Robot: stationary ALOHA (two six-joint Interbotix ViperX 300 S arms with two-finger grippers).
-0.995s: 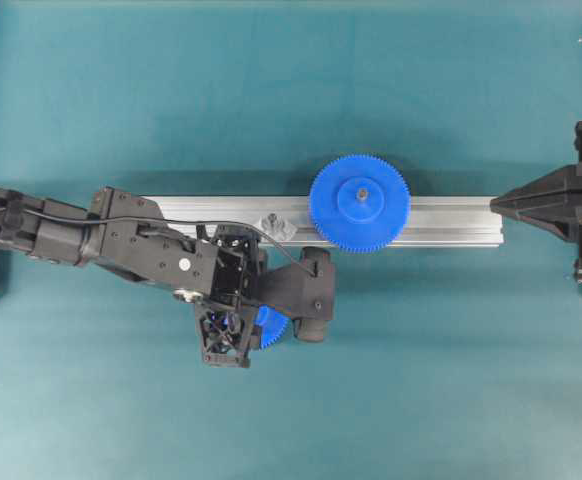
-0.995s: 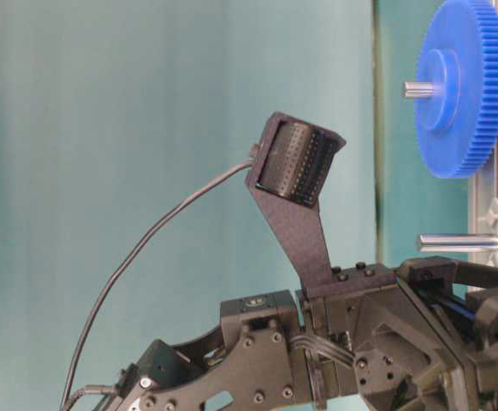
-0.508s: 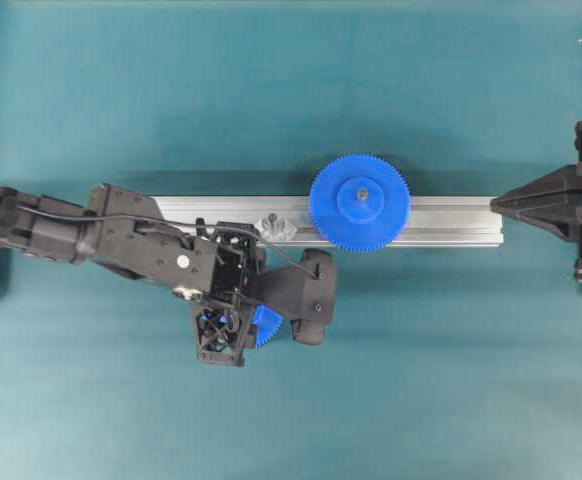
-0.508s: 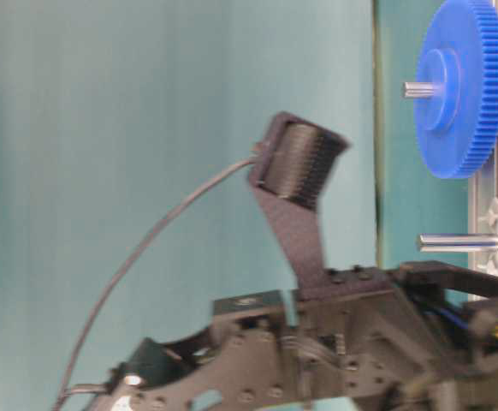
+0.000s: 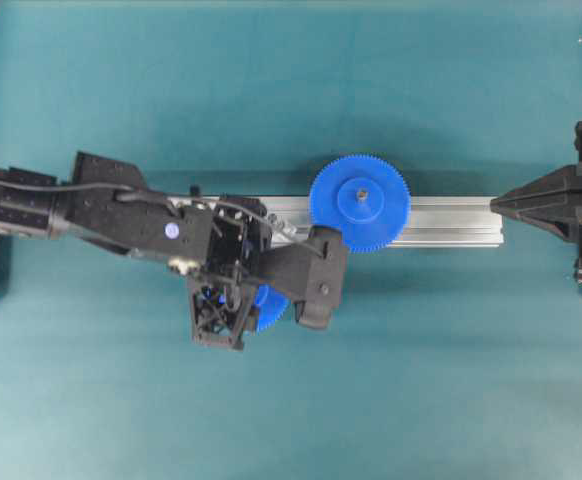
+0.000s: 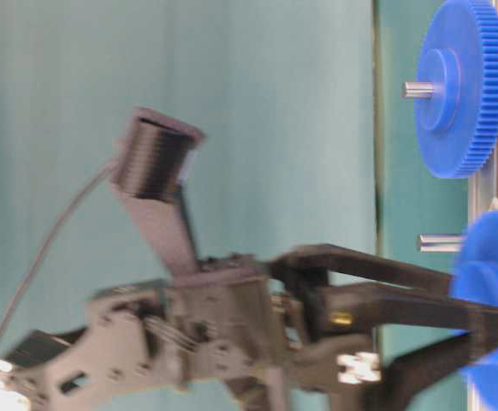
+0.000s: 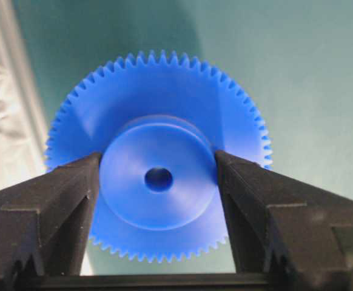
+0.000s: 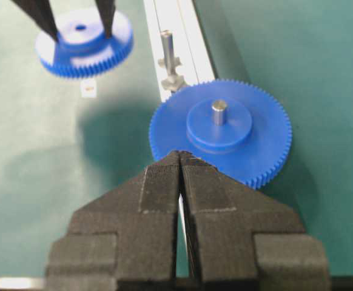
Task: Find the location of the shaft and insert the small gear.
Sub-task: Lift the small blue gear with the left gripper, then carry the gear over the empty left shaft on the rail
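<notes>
Small gear point(image 7: 158, 182) is pinched by its hub in the left pincer point(image 7: 158, 200), held off the counter point(image 5: 291, 100) just beside the shaft point(image 8: 167, 48). Right pincer point(image 8: 181, 167) is pressed together, empty, well apart from the shaft.

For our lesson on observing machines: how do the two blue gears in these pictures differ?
The small gear is narrower than the larger gear. The small gear is clamped by its hub between the left gripper jaws, lifted off the mat; the larger gear sits on the aluminium rail. The small gear's centre hole is empty; the larger gear's holds a grey pin. Both are bright blue, toothed, with raised round hubs.
</notes>
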